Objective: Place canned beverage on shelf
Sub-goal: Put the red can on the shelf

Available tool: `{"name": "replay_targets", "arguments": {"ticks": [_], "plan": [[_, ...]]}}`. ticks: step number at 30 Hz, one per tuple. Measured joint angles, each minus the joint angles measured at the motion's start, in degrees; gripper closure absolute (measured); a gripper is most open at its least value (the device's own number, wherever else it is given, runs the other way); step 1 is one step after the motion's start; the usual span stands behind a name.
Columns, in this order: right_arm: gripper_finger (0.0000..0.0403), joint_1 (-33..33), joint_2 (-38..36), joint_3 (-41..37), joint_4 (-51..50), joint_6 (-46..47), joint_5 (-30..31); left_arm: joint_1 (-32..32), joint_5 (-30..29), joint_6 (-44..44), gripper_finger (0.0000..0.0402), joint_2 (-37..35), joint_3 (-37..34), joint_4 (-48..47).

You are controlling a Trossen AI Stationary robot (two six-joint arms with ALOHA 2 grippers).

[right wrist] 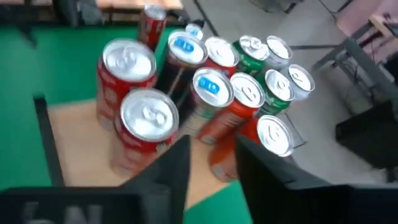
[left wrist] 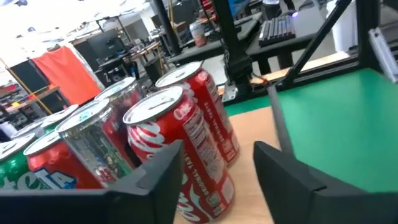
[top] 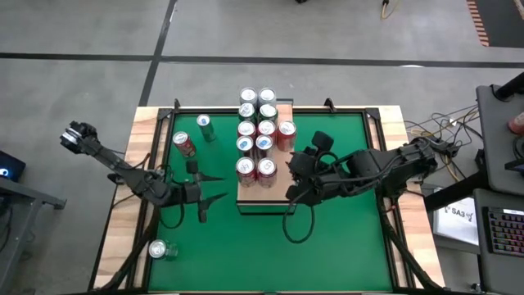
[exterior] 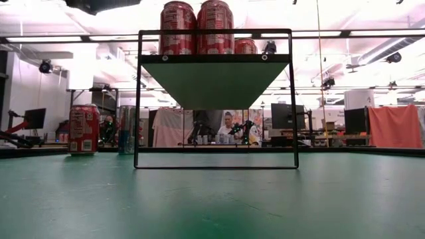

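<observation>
The shelf (top: 262, 195) stands mid-table, its wooden board raised on a dark frame (exterior: 216, 73). Several cans, red, green and silver, stand upright in a cluster (top: 260, 131) on the board's far part. My left gripper (top: 223, 187) hangs level at the shelf's left side, open. Its fingers (left wrist: 217, 168) point at the nearest red can (left wrist: 193, 143), and bare board shows between them. My right gripper (top: 293, 182) hovers over the shelf's right edge, tipped down. Its fingers (right wrist: 211, 162) stand a narrow gap apart above an orange-red can (right wrist: 233, 118) and touch nothing.
On the green table left of the shelf stand a red can (top: 184, 145) and a green can (top: 204, 124). Another can (top: 160, 250) stands upright near the front left corner. The board's near part (right wrist: 74, 137) is bare.
</observation>
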Motion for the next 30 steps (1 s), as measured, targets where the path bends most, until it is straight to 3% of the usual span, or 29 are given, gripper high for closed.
{"name": "replay_targets", "arguments": {"ticks": [5, 14, 30], "plan": [[0.0383, 0.1, -0.2, -1.4, -0.4, -2.8, -0.7, 3.5, 5.6, 0.0, 0.0289, 1.7, -0.8, -4.6], [0.039, 0.0, -0.1, -4.8, 5.4, -1.2, -0.7, 4.6, 5.5, 6.0, 0.039, 0.8, -0.9, -4.9], [0.039, -0.9, 0.0, -5.0, 8.0, -1.2, -0.7, 11.5, 6.3, 6.8, 0.0401, 3.3, -1.0, 0.3]]}}
